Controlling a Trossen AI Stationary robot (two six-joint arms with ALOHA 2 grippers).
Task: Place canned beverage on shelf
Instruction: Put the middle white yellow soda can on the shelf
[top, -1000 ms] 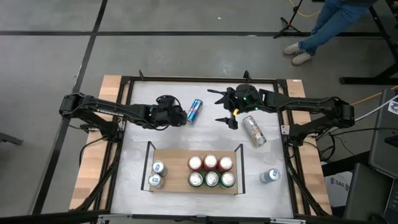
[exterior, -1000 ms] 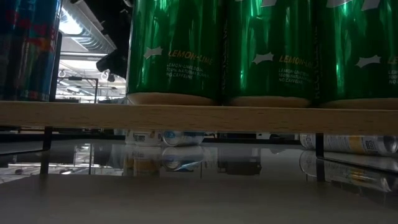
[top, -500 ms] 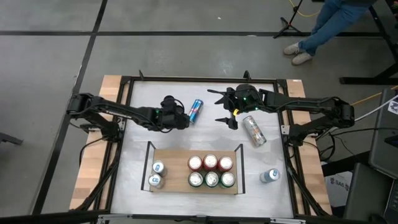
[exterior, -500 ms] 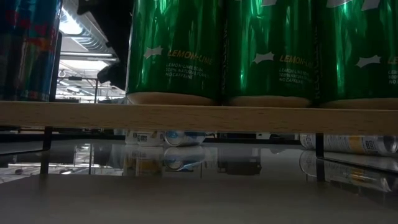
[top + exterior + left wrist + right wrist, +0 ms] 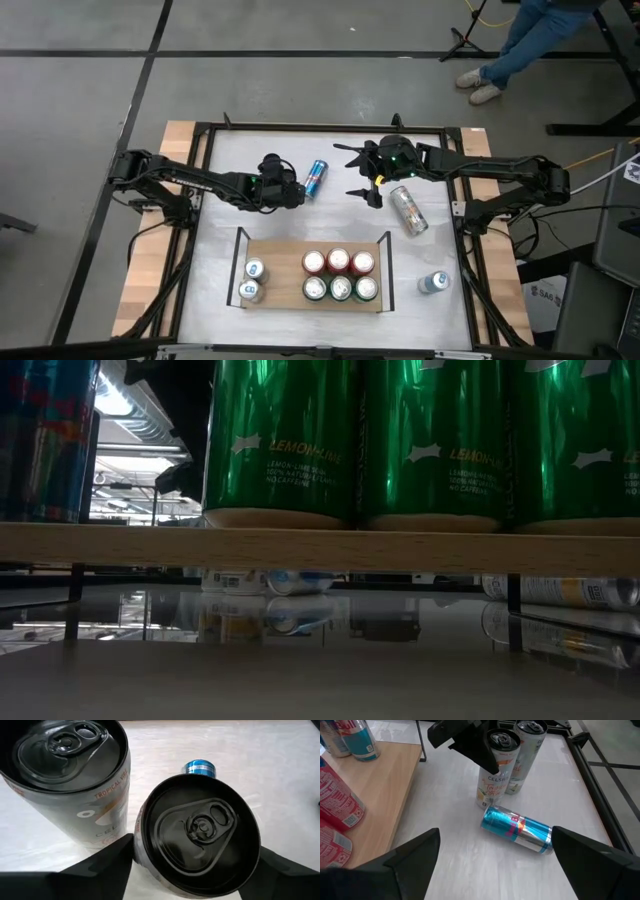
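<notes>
White surface [image 5: 300, 220] carries a wooden shelf [image 5: 283, 268] at six o'clock, a lying blue can [image 5: 314, 178] at twelve, and a lying silver can [image 5: 408, 210] at two.

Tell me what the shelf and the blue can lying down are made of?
The flat light-brown board shelf looks like unvarnished wood: pale, matte, with faint grain, and thin black rails, probably metal, at its ends. The slim blue-and-silver can lying on its side looks like thin metal, likely aluminium: its skin is glossy and mirrors the light.
</notes>
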